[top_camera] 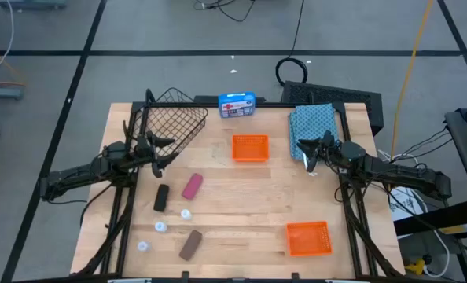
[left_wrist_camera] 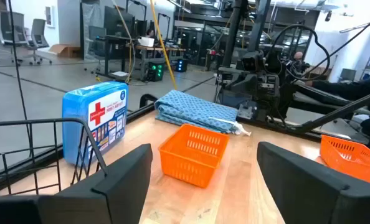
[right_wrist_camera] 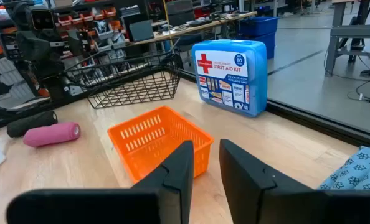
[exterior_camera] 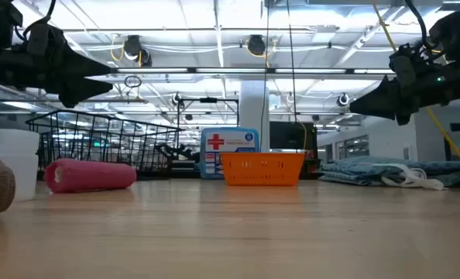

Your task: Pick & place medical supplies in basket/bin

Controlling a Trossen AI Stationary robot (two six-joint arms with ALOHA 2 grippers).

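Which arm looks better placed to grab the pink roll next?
Left, probably. The left gripper, open, hangs beside the basket, with the pink roll just below it in the high view. The right gripper is by the teal cloth.

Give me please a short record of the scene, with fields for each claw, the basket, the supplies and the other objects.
left claw: open, empty, beside the wire basket
right claw: narrowly open, empty, by the teal cloth
basket: far left of table, nothing seen inside
rolls: black roll, pink roll, brown roll on table
vials: three white vials, near the rolls
teal cloth: far right corner
others: first aid kit, two orange trays
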